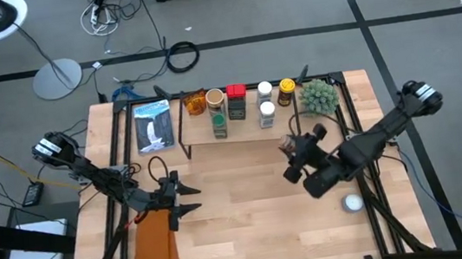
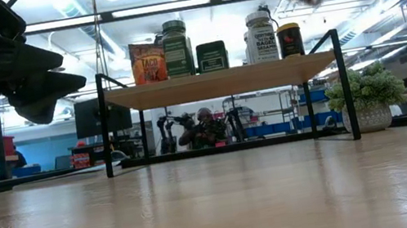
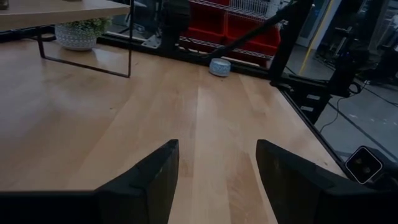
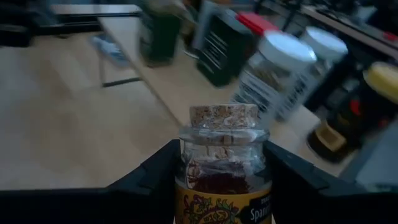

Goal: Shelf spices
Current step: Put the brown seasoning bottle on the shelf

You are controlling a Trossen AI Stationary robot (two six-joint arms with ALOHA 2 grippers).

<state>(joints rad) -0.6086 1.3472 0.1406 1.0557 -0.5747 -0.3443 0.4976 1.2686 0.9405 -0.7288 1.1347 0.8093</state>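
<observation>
Right wrist view: cork-stoppered jar (image 4: 222, 168) clamped in my right gripper (image 4: 222, 186), carried above the surface near the shelf (image 1: 244, 132), where the other spices (image 1: 237, 103) stand crowded. Risk, as I judge it: knocking a neighbour while setting down. Left gripper (image 3: 214, 180) empty, fingers apart.

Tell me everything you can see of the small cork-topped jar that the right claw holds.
The jar is small, of clear glass, closed by a pale cork stopper. Dark red threads fill it, and a yellow label with part of a word wraps its lower body. It stands upright between the two dark fingers of the right claw, which press on its sides, near the shelf with other spices.
</observation>
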